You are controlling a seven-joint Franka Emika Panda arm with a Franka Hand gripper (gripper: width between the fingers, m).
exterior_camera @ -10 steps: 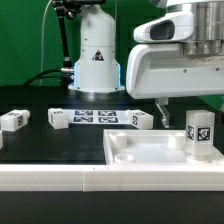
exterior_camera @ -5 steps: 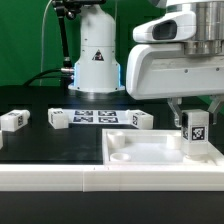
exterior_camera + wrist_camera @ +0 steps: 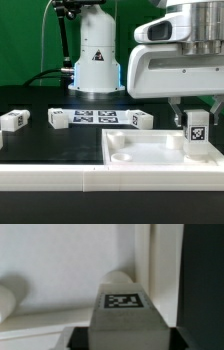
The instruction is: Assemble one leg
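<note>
A small white leg (image 3: 197, 137) with a black-and-white tag stands upright on the near right corner of the large white panel (image 3: 140, 152). My gripper (image 3: 197, 118) is over it, with a finger on each side of its top, shut on it. In the wrist view the leg (image 3: 124, 308) fills the space between the two dark pads of my gripper (image 3: 122, 339) and points down onto the white panel (image 3: 60, 269). Its lower end is hidden behind its own body.
Three more tagged legs lie on the black table: one at the exterior view's far left (image 3: 12, 119), one (image 3: 58, 118) and one (image 3: 140, 120) at either end of the marker board (image 3: 97, 116). The robot's base (image 3: 97, 55) stands behind.
My gripper's fingers have closed in round the upright leg. The leg has stayed nearly in place on the panel.
</note>
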